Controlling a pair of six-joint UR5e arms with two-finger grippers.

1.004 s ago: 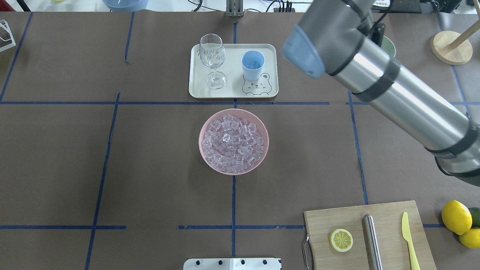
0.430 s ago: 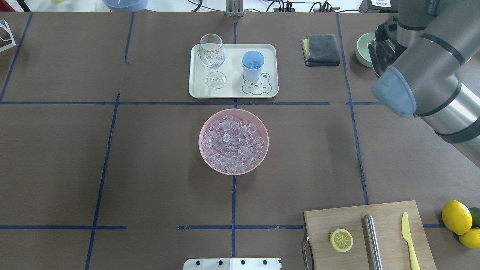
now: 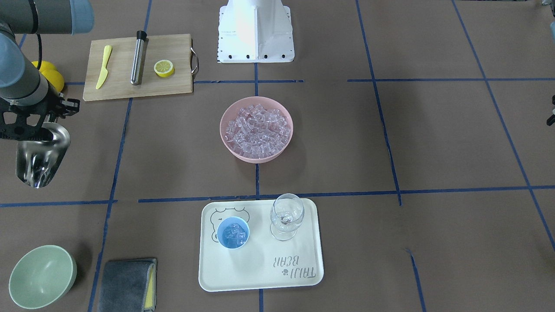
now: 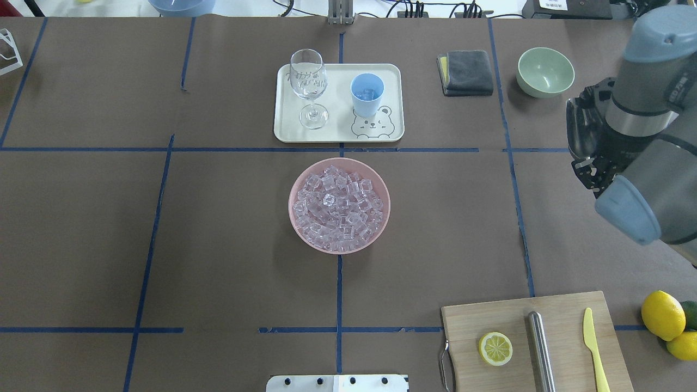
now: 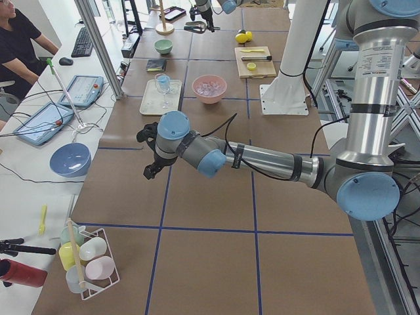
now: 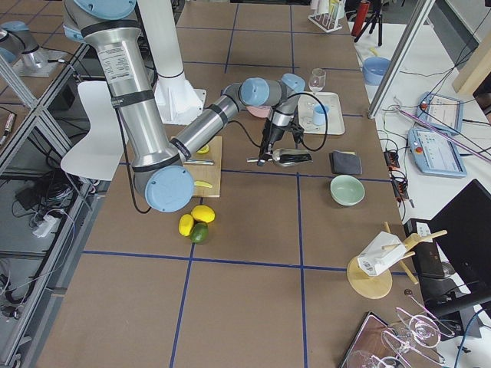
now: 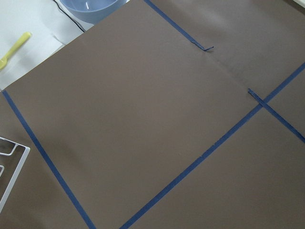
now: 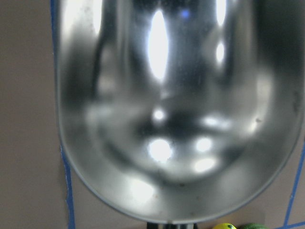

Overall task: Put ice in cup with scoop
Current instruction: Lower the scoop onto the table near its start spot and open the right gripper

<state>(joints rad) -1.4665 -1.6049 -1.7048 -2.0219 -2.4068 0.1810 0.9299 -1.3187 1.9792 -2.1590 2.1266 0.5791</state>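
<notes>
While scoop [image 8: 167, 119] blocks right wrist view, right tool [image 3: 40, 124] grips it | left tool [image 5: 150, 170]: open, empty

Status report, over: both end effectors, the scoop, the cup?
Right end effector shut on scoop, trough empty. Left end effector far off, open and empty. Cup holds some ice; pink bowl full. Wine glass beside cup on tray.

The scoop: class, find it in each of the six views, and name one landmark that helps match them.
Front-facing: scoop, left edge.
Overhead: scoop, right edge.
Exterior left: scoop, tiny, top centre.
Exterior right: scoop, centre.
Left wrist: not in it.
Right wrist: scoop fills the picture.
Landmark: green bowl, the dish nearest it in all four exterior views.
</notes>
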